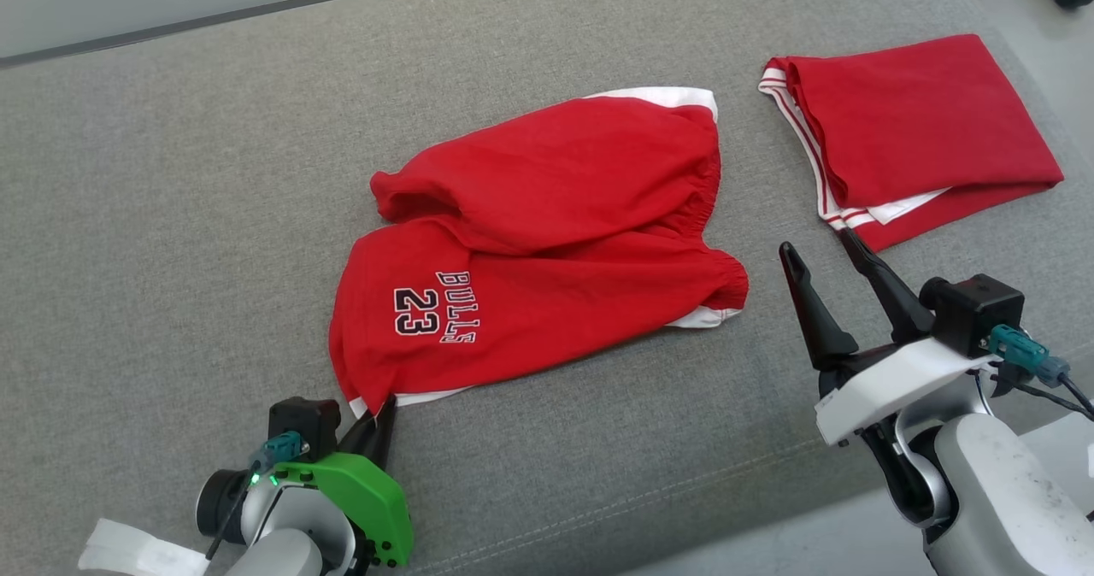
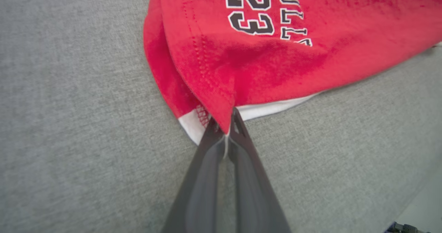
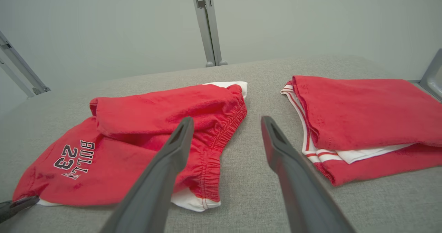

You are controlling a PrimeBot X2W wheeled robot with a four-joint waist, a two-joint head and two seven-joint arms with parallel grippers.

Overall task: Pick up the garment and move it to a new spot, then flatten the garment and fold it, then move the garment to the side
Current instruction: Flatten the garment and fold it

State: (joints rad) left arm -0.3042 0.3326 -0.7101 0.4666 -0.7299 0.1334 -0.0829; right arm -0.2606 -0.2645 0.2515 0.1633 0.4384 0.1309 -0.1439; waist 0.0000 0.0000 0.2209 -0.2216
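Support: grey fabric surface [image 1: 171, 217], stitched seam running across lower frame. Lying on it: red shorts [image 1: 547, 243], frame centre, rumpled, "BULLS 23" print toward lower left; folded red garment [image 1: 923, 123] with white-striped trim, upper right, well apart from the shorts.

Red shorts [image 1: 547, 243] with white trim; grey couch [image 1: 171, 217]
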